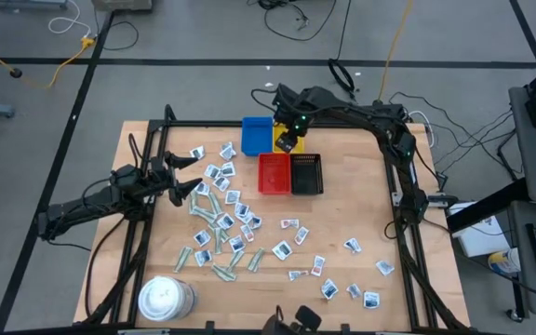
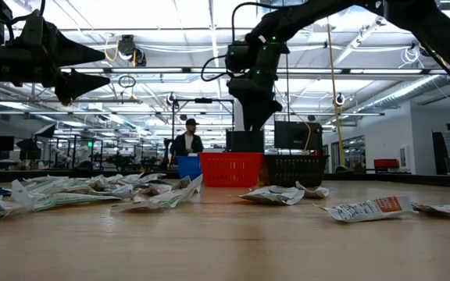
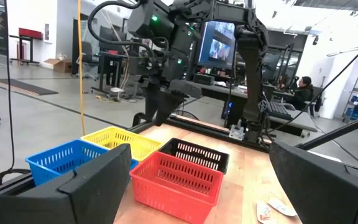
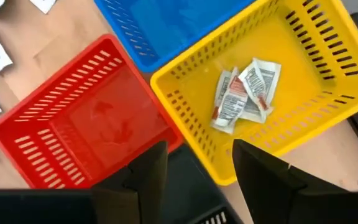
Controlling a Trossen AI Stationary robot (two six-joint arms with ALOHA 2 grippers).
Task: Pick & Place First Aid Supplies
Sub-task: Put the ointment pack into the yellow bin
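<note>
The right claw hangs spread and empty over the yellow tray, largely hiding it from above. Three packets lie inside; their print is unreadable. More packets litter the tabletop toward 7 o'clock. The left claw hovers wide there.

Yellow tray mostly under right claw

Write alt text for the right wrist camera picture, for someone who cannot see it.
Seen from above past the right gripper, whose two dark fingers stand open and empty, a yellow basket holds a few small white wrapped packets with red marks. A red basket and a blue basket beside it look empty, and more packets lie on the wooden table.
</note>
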